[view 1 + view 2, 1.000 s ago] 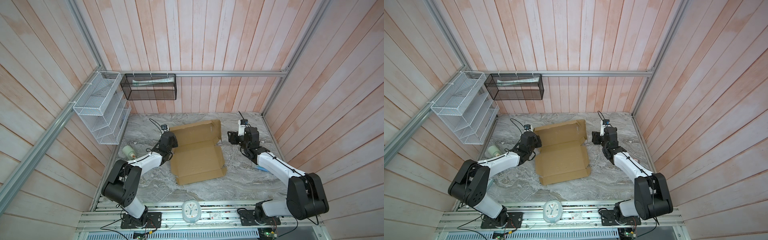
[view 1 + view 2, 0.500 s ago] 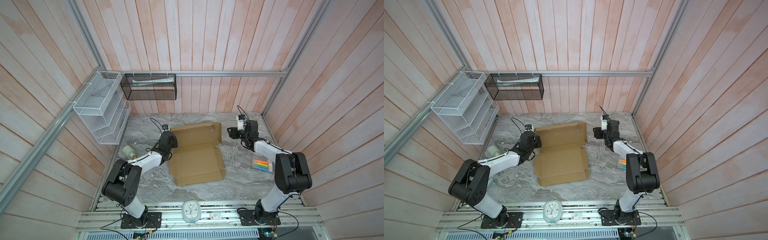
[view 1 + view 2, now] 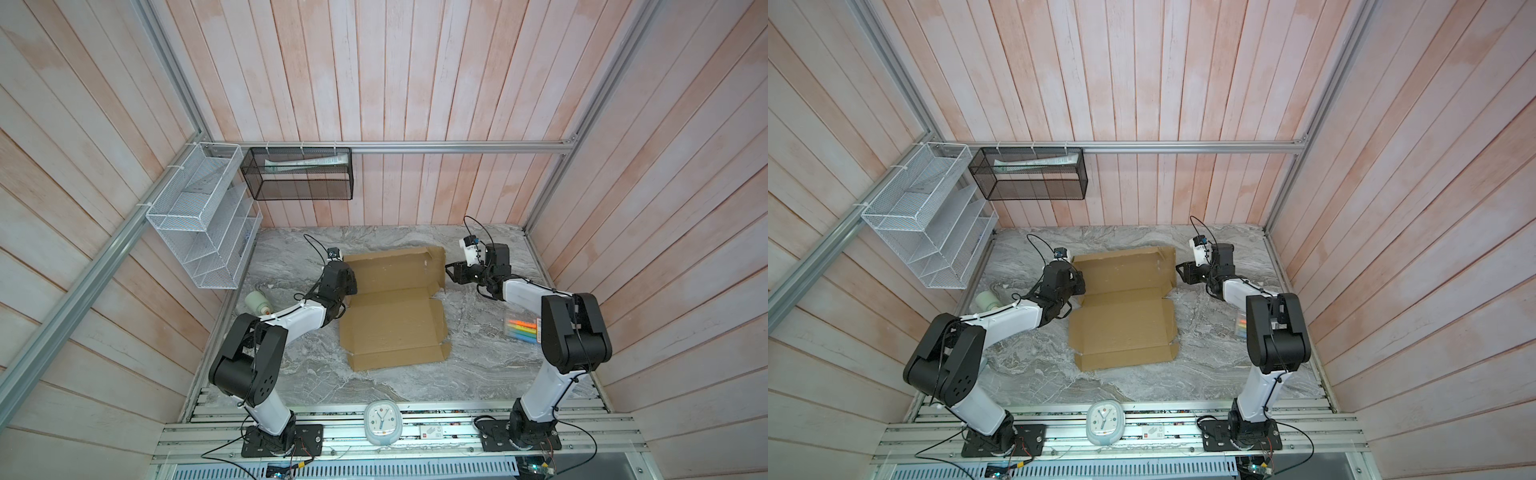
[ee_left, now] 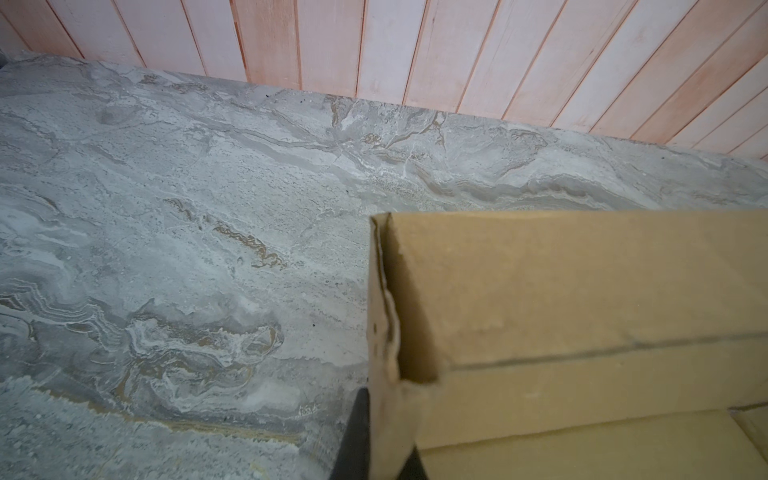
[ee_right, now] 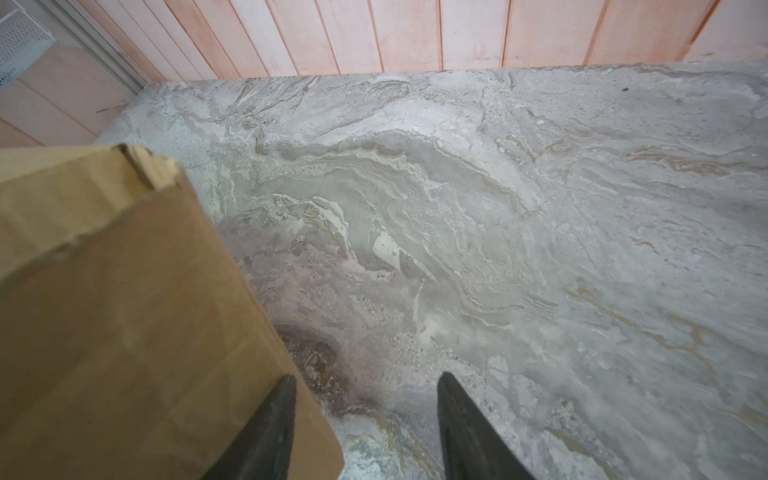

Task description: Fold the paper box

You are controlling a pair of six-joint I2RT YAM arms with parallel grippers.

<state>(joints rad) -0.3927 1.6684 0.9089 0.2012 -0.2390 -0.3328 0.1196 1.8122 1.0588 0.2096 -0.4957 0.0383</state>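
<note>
The paper box (image 3: 390, 328) (image 3: 1121, 328) is a brown cardboard sheet lying mid-table, its far panel tilted up. My left gripper (image 3: 351, 289) (image 3: 1080, 287) sits at the box's left edge. In the left wrist view the left gripper (image 4: 386, 440) is shut on an upright side flap of the box (image 4: 582, 291). My right gripper (image 3: 448, 271) (image 3: 1178, 270) stands open at the far panel's right flap. In the right wrist view the right gripper (image 5: 365, 378) has one finger (image 5: 274, 419) in front of the flap (image 5: 124, 311); the other finger is over bare table.
A pack of coloured markers (image 3: 521, 330) lies at the right, beside the right arm. A pale roll (image 3: 257, 301) lies at the left wall. A clock (image 3: 382, 422) sits on the front rail. A white wire rack (image 3: 199, 216) and a black mesh basket (image 3: 299, 174) hang on the walls.
The right arm has drawn its elbow up and back, uncovering the markers. Its gripper has slid left to the far panel's right flap, jaws a little narrower. The left arm has stayed put.
</note>
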